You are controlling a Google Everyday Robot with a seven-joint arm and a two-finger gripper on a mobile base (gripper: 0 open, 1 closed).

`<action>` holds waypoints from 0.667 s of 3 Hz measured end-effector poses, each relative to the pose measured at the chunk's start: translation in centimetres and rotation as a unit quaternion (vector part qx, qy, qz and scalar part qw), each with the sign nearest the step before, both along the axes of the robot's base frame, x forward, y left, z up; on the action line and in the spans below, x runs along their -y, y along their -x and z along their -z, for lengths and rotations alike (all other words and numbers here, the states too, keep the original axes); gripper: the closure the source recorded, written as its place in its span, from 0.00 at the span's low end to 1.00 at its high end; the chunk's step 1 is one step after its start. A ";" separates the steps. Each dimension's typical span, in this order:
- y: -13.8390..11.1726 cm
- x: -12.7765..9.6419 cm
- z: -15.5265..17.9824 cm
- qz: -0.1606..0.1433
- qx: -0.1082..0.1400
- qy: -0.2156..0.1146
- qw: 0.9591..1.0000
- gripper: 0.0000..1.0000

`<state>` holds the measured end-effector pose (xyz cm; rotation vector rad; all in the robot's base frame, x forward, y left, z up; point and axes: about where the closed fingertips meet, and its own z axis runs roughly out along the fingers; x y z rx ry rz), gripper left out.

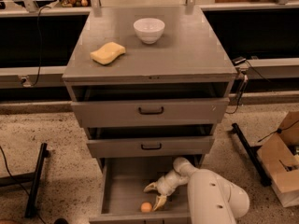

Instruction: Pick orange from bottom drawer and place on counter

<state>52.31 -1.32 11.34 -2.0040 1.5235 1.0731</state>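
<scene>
Bottom drawer (120, 185), open: orange (146, 207) at front; gripper (155, 195) just beside it, fingers (160, 202) apart. Desk (191, 50): bowl (149, 30), sponge (108, 53).

Robot lab: cabled workbenches (37, 73), hand (153, 198) in bottom drawer (122, 186)

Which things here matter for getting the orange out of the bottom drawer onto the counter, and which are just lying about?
Job: orange; bottom drawer, pulled open; counter; end effector, open, inside that drawer beside the orange.

Lying about: white bowl and yellow sponge on the counter; cardboard box on the floor.
</scene>
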 end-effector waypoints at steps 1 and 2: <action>0.0 -0.8 -0.1 -0.018 -0.004 -0.008 1.000 0.28; 0.1 -1.9 -0.2 -0.051 -0.006 -0.015 0.999 0.28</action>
